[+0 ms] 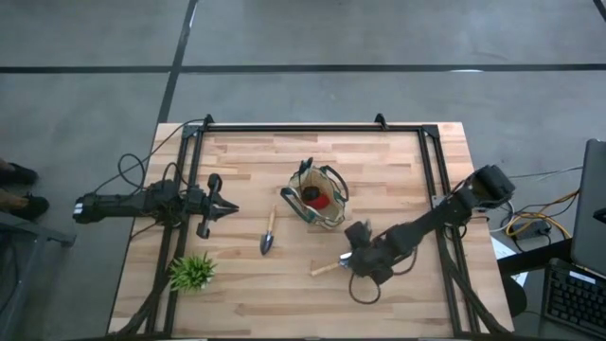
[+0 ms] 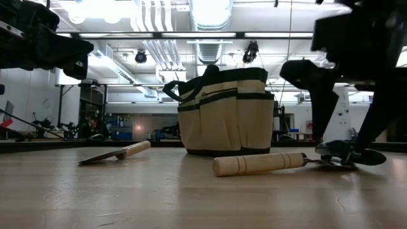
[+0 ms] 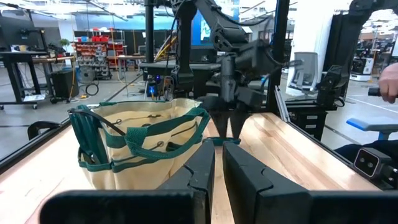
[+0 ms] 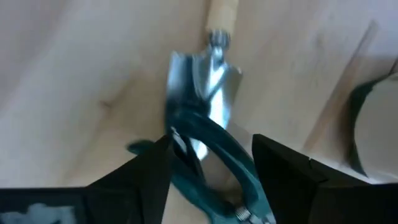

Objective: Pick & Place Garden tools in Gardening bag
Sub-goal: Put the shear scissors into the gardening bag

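While the right arm hangs low over the front right of the surface, we record the following.

Right jaws: the right gripper [image 4: 208, 171] stands with its jaws apart, empty, straddling the green-handled shears [image 4: 211, 158]; the handles lie between the two fingers, not yet clamped.

Left jaws: the left gripper [image 3: 217, 171] hangs at the left edge with its jaws nearly together, a thin gap showing, holding nothing; it points toward the bag.

Key relation: the shears lie directly under the right jaws, overlapping the blade of the near trowel [image 4: 208, 74]. In the right wrist view the shears' long axis runs roughly between the fingers, toward the blade. We judge the right arm far the nearer; a straight descent should suffice, though the jaws could catch the trowel blade as well.

Near trowel: in the high view its pale handle [image 1: 324, 269] points away from the right gripper toward the front left; it rests flat.

Second trowel: the far trowel [image 1: 269, 233] lies flat left of the bag, between the two arms, untouched.

Gardening bag: the gardening bag [image 1: 322, 197] stands upright at mid-surface, tan with green trim, mouth open; a red rounded item [image 1: 321, 201] shows inside.

Other: a small green plant [image 1: 192, 272] sits at the front left.

Progress: we judge both trowels and these shears are not yet bagged.
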`<state>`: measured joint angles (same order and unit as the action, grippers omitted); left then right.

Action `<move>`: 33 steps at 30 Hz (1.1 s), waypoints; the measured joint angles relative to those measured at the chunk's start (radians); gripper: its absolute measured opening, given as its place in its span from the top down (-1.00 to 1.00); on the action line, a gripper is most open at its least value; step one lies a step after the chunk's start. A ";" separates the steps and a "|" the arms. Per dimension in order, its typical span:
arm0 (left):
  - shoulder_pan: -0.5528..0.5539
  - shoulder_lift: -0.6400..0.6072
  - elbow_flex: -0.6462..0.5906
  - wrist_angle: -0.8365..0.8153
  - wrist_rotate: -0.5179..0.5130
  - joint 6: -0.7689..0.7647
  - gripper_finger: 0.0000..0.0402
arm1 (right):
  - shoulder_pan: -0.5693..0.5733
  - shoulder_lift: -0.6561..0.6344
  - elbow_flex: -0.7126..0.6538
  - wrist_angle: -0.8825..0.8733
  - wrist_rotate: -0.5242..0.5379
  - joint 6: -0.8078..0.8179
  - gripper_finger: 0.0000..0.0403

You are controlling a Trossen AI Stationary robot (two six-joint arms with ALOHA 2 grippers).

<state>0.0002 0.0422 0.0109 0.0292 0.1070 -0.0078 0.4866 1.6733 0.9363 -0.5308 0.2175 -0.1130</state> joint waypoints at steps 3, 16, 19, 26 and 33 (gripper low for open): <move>0.000 0.000 0.000 0.000 0.000 0.000 0.82 | 0.000 0.067 0.069 -0.091 0.038 -0.014 -0.11; 0.000 0.000 0.000 0.000 0.000 0.000 0.82 | 0.000 0.206 0.224 -0.205 0.048 -0.055 0.24; 0.000 0.000 0.000 0.000 0.000 0.000 0.82 | 0.000 0.203 0.222 -0.211 0.048 -0.052 0.44; 0.000 0.000 0.000 0.000 0.000 0.000 0.82 | 0.000 0.201 0.219 -0.226 0.046 -0.031 0.84; 0.000 0.000 0.000 0.000 0.000 0.000 0.82 | 0.000 0.180 0.218 -0.225 0.044 0.034 0.84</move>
<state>0.0006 0.0421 0.0107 0.0292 0.1070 -0.0078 0.4862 1.8538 1.1542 -0.7557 0.2617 -0.0794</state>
